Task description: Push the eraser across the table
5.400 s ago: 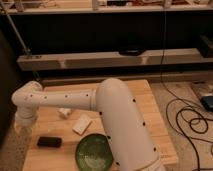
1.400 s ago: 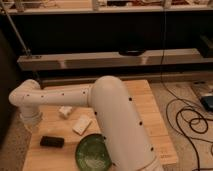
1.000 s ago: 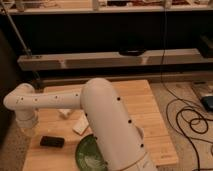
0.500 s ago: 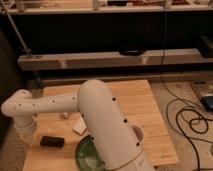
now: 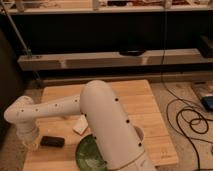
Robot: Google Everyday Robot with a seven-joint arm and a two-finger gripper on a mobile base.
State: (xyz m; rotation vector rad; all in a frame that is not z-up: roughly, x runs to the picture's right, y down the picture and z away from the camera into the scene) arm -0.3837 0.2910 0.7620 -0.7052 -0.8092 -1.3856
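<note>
The eraser [image 5: 52,141], a small flat black block, lies near the front left of the light wooden table [image 5: 135,97]. My white arm [image 5: 100,115] reaches from the bottom centre across to the left. Its wrist bends down at the table's left edge. The gripper [image 5: 29,141] hangs low there, just left of the eraser and close to its left end. I cannot tell whether it touches the eraser.
A green bowl [image 5: 89,154] sits at the front, right of the eraser, partly behind my arm. A small pale block [image 5: 80,127] lies just behind the bowl. Dark shelving [image 5: 115,57] runs behind the table. Cables [image 5: 192,117] lie on the floor to the right.
The arm has swung left and lowered, bringing the gripper down at the table's left edge beside the eraser. The eraser has stayed in about the same place.
</note>
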